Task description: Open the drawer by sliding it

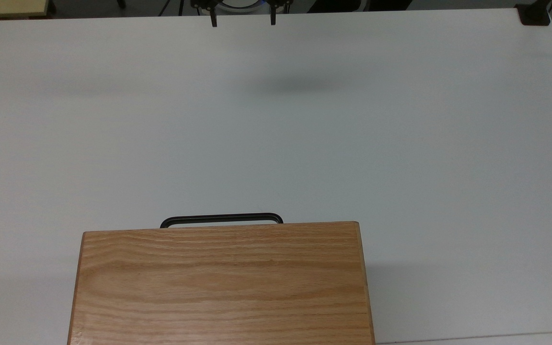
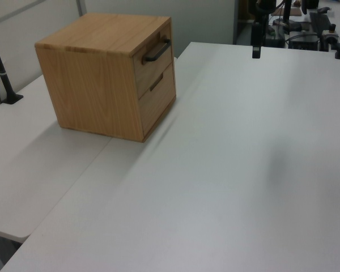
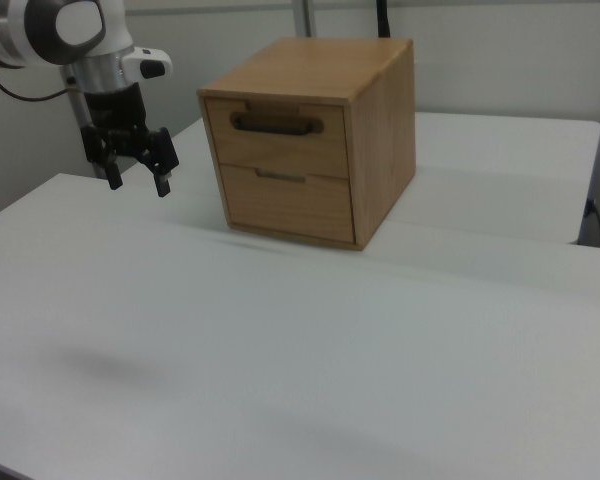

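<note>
fingers (image 3: 164,186) spread wide, nothing held or touched | drawer (image 3: 276,138) seen fully closed in cabinet (image 3: 371,120), front and black bar handle (image 1: 222,219) turned toward gripper (image 3: 136,179), handle's long axis level | cabinet at table (image 1: 400,143) edge, gripper well apart, in the air

The cabinet (image 3: 310,140) stands on the tabletop (image 3: 300,340). In its front face the drawer (image 3: 278,137) sits above a second drawer (image 3: 285,203), closed flush, with its handle (image 3: 276,125) sticking out. The gripper (image 3: 135,180) hangs above the tabletop, well apart from the cabinet, at the right view's left. In the top view, the cabinet is at the bottom edge and the fingers (image 1: 213,21) at the top edge.
</note>
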